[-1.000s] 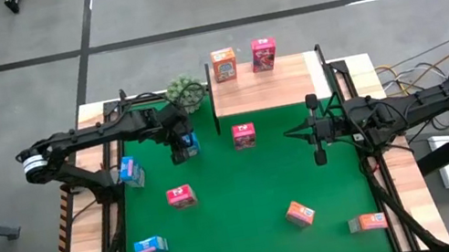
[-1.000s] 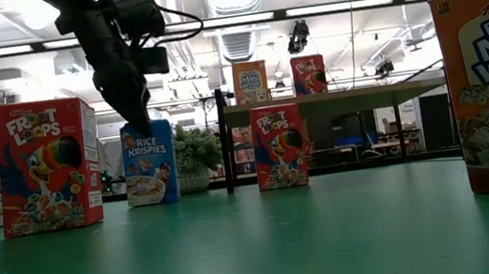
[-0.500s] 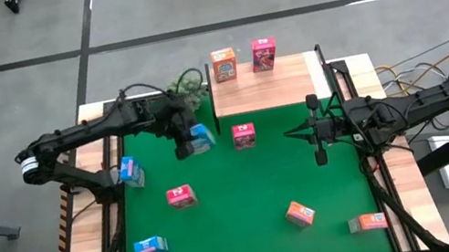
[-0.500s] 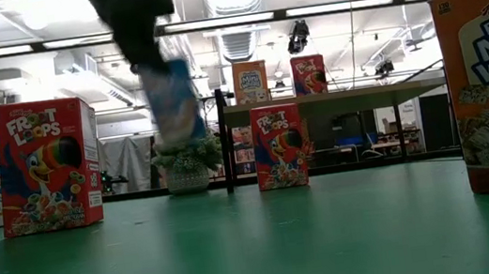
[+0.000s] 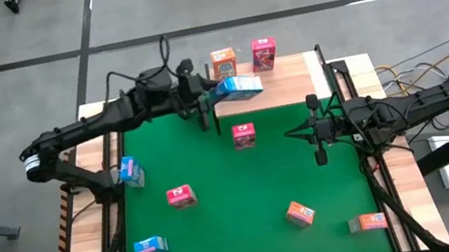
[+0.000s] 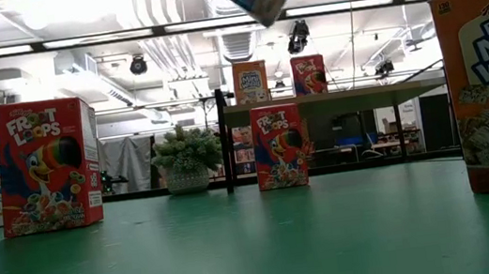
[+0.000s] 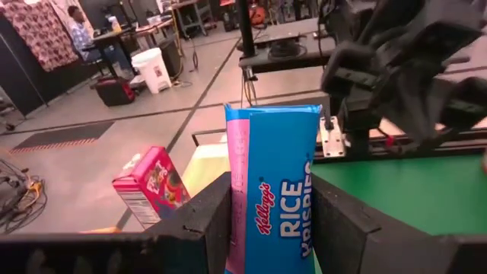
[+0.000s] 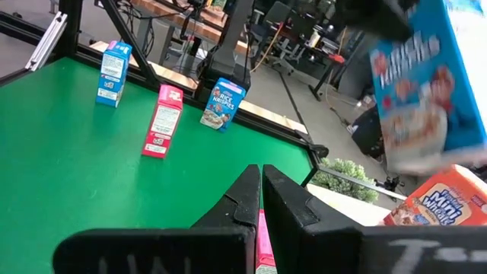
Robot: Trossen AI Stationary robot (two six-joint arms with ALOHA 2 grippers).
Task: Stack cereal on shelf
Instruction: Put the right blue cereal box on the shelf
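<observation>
Left gripper: left gripper [image 5: 217,91] is raised above the table at the near-left corner of the shelf [image 5: 287,89]; its fingers [image 7: 202,221] are partly spread and clamp a blue Rice Krispies box [image 5: 238,88] by its two sides.
Held box: it sticks out past the fingertips, over the shelf board, tilted rather than upright; in the low view it hangs high above the green table [image 5: 221,210] with nothing under it.
Boxes past the held one: an orange box [image 5: 224,64] and a red box [image 5: 264,54] stand upright side by side at the shelf's far edge, just beyond the carried box; whether it touches the orange one cannot be told.
Below the left gripper: a red Froot Loops box [image 5: 244,135] stands on the felt just in front of the shelf, near the gripper's right side.
Behind the left arm: a small green plant [image 6: 186,157] stands by the shelf's left support.
Farther from the left gripper: a blue box [image 5: 130,170], a red box on the felt [image 5: 180,196] and another blue box [image 5: 149,246] sit well apart toward the table's left and front.
Right gripper: right gripper [image 5: 320,157] waits over the table's right side, in front of the shelf's right support, fingers pressed together and holding nothing.
Near the right gripper: two orange boxes, one [image 5: 299,214] toward the front and one [image 5: 368,222] at the front-right corner, stand on the felt well clear of it.
</observation>
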